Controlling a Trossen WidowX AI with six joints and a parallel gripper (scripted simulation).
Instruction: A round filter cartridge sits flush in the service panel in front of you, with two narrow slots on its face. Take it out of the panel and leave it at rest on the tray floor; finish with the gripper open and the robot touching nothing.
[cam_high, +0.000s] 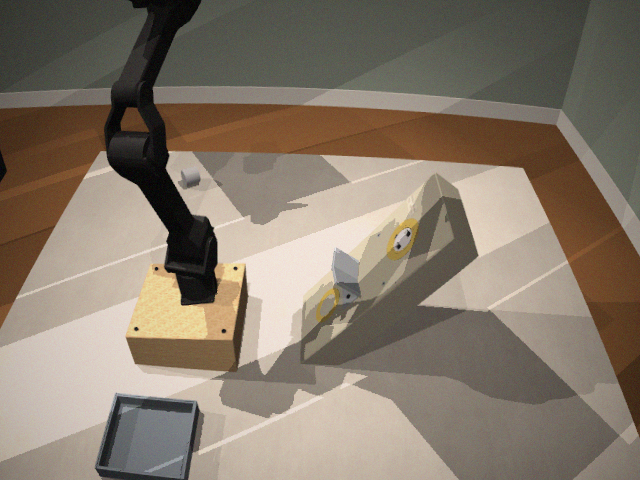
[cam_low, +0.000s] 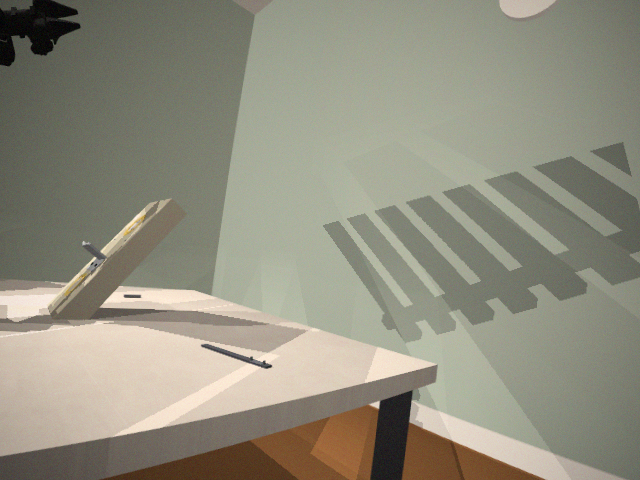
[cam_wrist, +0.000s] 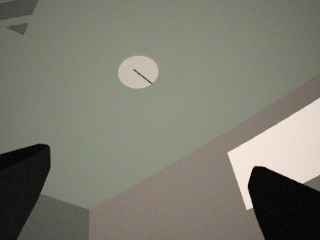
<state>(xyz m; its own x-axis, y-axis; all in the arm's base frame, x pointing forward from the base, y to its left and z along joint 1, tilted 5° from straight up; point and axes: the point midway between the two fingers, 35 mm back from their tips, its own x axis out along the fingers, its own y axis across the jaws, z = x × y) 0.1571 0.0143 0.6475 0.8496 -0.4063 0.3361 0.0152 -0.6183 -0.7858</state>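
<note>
The round cartridge (cam_high: 402, 239) is pale with two dark slots. It sits in the upper yellow ring of the tilted beige service panel (cam_high: 463, 229) (cam_low: 131, 255), and appears flush. In the exterior view its face is too edge-on to make out. The tray (cam_high: 193, 439) is grey-blue, shallow and empty, at the bottom left of the top view. My gripper (cam_low: 77, 18) (cam_wrist: 152, 168) is open, with nothing between the fingers. It is high above the table, far from the panel and tray, and out of the frame in the top view.
A grey flap (cam_high: 345, 267) (cam_low: 93, 250) sticks out from the panel beside a lower yellow ring (cam_high: 320, 311). A small pale cylinder (cam_high: 190, 176) lies behind the arm's wooden base block (cam_high: 180, 315). A thin dark strip (cam_low: 232, 354) and a small dark piece (cam_low: 132, 296) lie on the table.
</note>
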